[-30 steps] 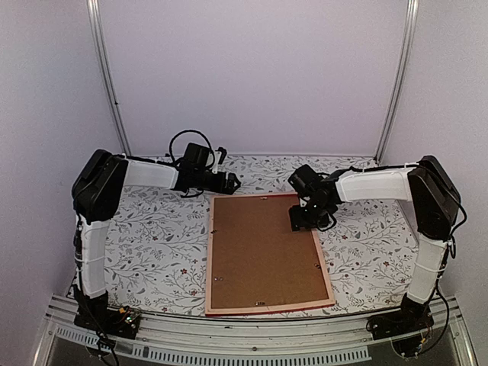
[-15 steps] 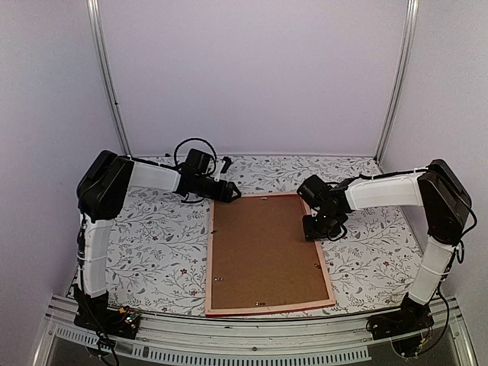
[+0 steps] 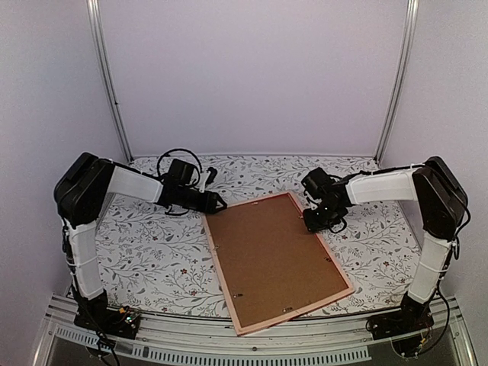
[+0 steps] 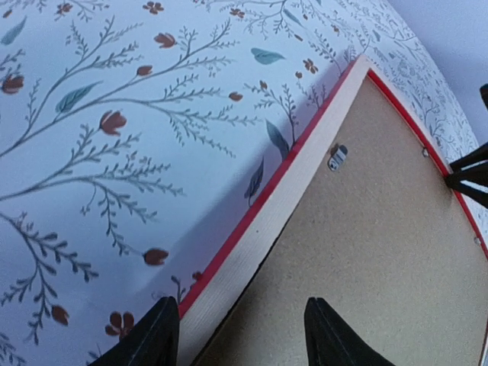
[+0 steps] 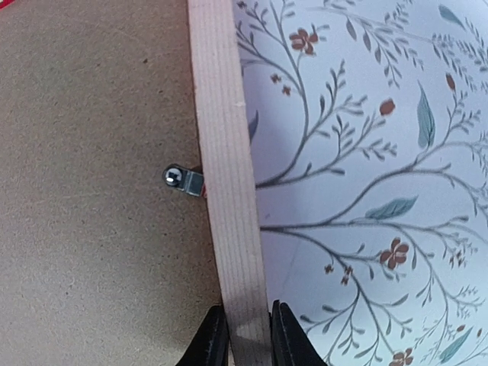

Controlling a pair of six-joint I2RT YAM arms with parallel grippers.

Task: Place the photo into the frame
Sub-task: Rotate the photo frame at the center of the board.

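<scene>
The frame (image 5: 225, 152) lies face down and askew on the floral tabletop (image 3: 152, 252), its brown backing board (image 3: 274, 259) uppermost. The photo shows in no view, so I cannot tell whether it sits under that board. The right pincer (image 5: 245, 324) is clamped on the pale right rail toward the far corner, with a metal turn clip (image 5: 183, 181) close by on the board side. The left pincer (image 4: 240, 320) straddles the far rail by the far left corner, fingers apart — one over the tabletop, one over the board. This looks like taking a two-handed hold. Bring the left fingers squarely onto the rail before lifting, then move both arms together — a thin rail held on one side would likely twist.
</scene>
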